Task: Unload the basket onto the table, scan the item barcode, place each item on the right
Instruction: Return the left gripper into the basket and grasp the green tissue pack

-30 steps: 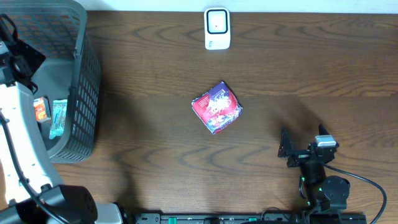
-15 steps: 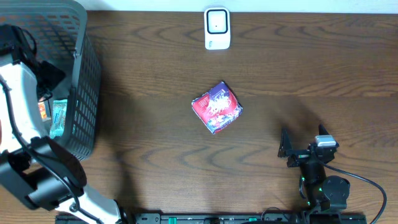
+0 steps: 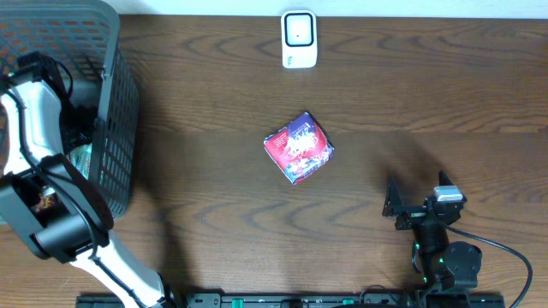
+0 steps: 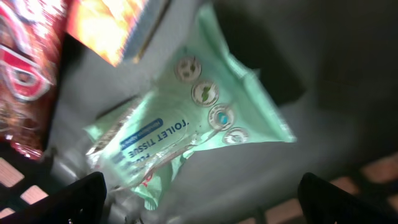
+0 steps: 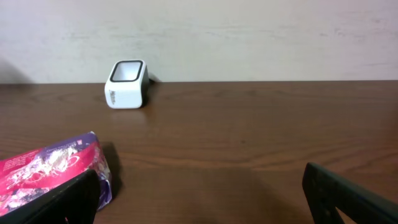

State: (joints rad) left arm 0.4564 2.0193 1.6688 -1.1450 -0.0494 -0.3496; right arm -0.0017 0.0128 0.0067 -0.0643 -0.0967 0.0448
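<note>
The scanner (image 3: 299,38), a small white block with a dark-framed window on its upper face, stood upright at the far edge of the worktop (image 3: 428,94). A red and purple packet (image 3: 298,147) lay flat near the middle of the worktop, turned corner-on and well apart from the scanner. A mint-green pack of toilet tissue (image 4: 186,118) lay crumpled, printed side up, on the floor of the grey basket (image 3: 120,128).

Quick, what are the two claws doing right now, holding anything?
Left gripper: open, holding nothing, over a pale green plastic tissue pack.
Right gripper: open, holding nothing.
</note>
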